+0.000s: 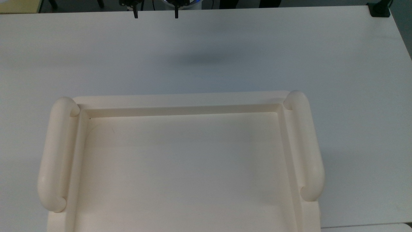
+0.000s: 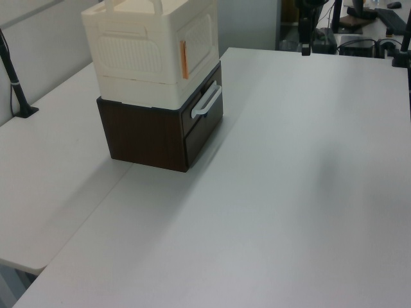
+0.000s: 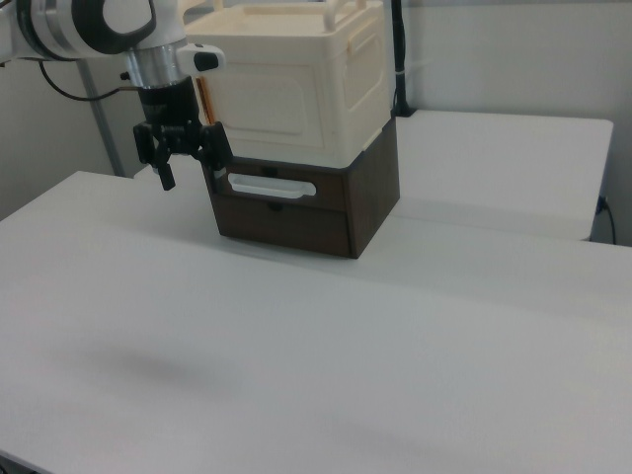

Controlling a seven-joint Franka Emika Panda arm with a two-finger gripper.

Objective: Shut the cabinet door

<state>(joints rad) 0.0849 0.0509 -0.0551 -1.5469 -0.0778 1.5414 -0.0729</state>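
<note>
Item, tool (image 3: 195, 163): we record it with fingers spread wide and nothing between them, hanging above the table (image 3: 326, 336).

Item, cabinet (image 3: 296, 79): cream-white, set on a dark brown drawer unit (image 3: 306, 212), behind the tool in the right view.

Item, cabinet door (image 2: 199, 35): we note it lying flush against the cabinet front, well apart from the tool.

white table (image 2: 302, 192), dark brown drawer unit (image 2: 160, 131) on it
</note>
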